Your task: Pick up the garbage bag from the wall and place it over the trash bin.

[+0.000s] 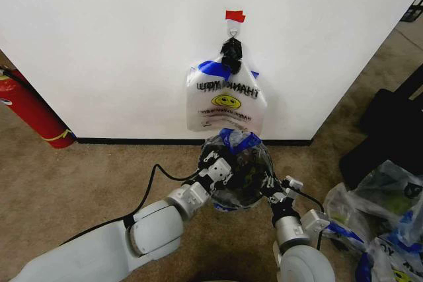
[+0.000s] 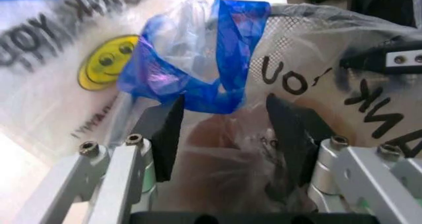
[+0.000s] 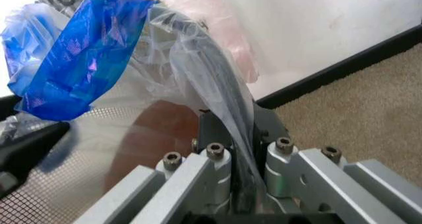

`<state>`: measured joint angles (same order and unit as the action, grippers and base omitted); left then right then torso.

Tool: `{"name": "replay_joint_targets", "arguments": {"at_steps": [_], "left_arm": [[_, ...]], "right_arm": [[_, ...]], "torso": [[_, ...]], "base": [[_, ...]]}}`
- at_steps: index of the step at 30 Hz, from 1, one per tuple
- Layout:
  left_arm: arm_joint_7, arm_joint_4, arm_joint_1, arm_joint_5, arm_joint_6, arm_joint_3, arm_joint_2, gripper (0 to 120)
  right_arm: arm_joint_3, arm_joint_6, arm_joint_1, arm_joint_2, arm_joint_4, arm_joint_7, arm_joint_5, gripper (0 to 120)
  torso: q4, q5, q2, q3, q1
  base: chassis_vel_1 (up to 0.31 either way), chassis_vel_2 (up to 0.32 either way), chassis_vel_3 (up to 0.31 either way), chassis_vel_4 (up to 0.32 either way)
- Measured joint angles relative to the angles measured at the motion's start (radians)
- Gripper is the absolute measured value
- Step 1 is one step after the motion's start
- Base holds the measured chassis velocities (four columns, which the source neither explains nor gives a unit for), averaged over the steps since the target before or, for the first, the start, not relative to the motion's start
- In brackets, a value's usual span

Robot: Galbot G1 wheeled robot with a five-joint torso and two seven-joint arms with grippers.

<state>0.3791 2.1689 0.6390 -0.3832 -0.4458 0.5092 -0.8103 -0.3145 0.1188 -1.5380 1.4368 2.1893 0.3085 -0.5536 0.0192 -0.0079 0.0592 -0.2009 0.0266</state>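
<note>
Below the hook on the wall (image 1: 99, 44), the garbage bag (image 1: 239, 166) lay draped over the trash bin (image 1: 231, 193), mouth up, its long axis upright and its blue handles bunched on top. The right gripper (image 3: 240, 150) had its fingers pressed together on a fold of the film at the bin's side; the left gripper (image 2: 224, 130) held its fingers spread around the other side. A hard pull from the pinch might tear the thin film or tip the light bin. The clipped bunch of bags (image 1: 226, 100) hung just above and could snag.
</note>
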Motion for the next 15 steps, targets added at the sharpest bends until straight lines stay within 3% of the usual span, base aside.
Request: {"name": "replay_joint_targets", "arguments": {"at_steps": [9,15], "left_arm": [[0.122,0.006,-0.029,-0.245,-0.027,0.022,-0.048,19],[0.167,0.007,-0.057,-0.309,-0.047,0.028,-0.065,0]], "right_arm": [[0.001,0.000,0.006,0.007,-0.015,0.001,0.000,0],[0.001,0.000,0.012,0.008,-0.023,0.002,0.001,0]], "torso": [[0.0000,0.0000,0.000,0.000,0.000],[0.0001,0.0000,0.000,0.000,0.000]], "base": [[0.000,0.000,0.000,0.000],[0.000,0.000,0.000,0.000]]}}
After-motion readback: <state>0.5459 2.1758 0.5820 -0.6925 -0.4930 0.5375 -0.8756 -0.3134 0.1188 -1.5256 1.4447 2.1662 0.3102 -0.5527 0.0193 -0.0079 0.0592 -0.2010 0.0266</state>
